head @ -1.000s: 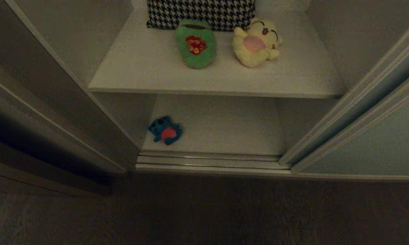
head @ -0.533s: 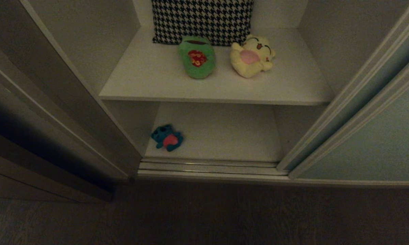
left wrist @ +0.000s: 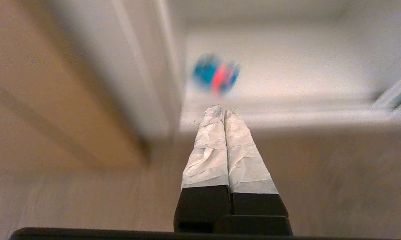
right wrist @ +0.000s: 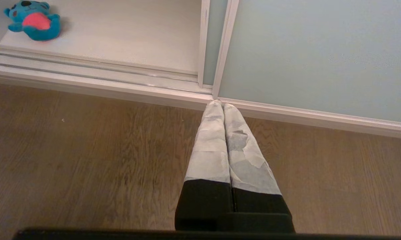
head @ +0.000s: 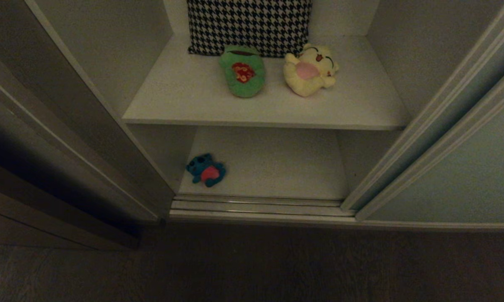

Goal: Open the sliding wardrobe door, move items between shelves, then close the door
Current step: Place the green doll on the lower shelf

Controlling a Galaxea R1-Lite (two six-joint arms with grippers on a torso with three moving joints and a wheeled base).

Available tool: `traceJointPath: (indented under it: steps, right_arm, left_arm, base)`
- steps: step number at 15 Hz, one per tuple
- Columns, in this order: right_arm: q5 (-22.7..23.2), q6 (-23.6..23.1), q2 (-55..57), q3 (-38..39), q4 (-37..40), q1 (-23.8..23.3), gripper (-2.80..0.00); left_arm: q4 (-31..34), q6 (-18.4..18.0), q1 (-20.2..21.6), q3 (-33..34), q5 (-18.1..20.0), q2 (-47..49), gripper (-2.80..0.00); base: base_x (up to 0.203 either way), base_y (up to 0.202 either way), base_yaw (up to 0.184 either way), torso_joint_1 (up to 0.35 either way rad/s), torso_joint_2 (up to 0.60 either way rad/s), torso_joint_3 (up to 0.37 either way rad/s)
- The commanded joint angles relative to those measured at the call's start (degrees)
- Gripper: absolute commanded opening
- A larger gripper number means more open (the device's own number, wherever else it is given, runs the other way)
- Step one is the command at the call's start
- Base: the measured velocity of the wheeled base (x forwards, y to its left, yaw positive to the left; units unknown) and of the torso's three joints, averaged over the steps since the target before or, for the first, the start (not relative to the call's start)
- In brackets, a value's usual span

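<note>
Wood floor fills our wrist views, where both tools, left and right, sit clenched and empty. Only our head view catches the green frog plush and yellow pink-bellied plush on the upper white shelf; the blue pink-bellied plush lies on the lower white shelf, with the pale grey-green sliding door slid right.

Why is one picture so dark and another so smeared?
Head view: dim all over, the floor nearly black, though the frog, yellow toy and blue toy stay readable. Left wrist view: bright but blurred, the blue toy a smear, while the left hand looks crisp. Right wrist view: evenly lit and sharp, from the right hand to the door.
</note>
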State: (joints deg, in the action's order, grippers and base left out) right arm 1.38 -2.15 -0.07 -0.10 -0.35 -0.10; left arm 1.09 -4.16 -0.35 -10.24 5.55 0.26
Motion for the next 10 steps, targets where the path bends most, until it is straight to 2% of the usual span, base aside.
traceJointPath:
  steps: [1,4,7,10]
  right_arm:
    - [0.03,-0.02,-0.01,0.01,0.00,0.01,-2.80]
    - [0.03,-0.05,-0.01,0.01,0.00,0.01,-2.80]
    - [0.03,-0.05,-0.01,0.01,0.00,0.01,-2.80]
    - [0.03,0.04,-0.01,0.01,-0.09,0.01,-2.80]
  left_arm:
    - [1.94,0.05,0.00,-8.29,2.67,3.61,-2.80]
    - [1.07,1.49,-0.14,-16.70,6.96,21.09,-2.80]
    - [-5.78,4.63,-0.42,-28.16,10.27,44.58,-2.80]
    - [-11.65,8.17,-2.53,-42.86,12.02,68.14,-2.80]
  base:
    - [0.000,0.000,0.000,0.000,0.00,0.000]
    - [0.000,0.000,0.000,0.000,0.00,0.000]
    - [0.000,0.000,0.000,0.000,0.00,0.000]
    - [0.000,0.000,0.000,0.000,0.00,0.000]
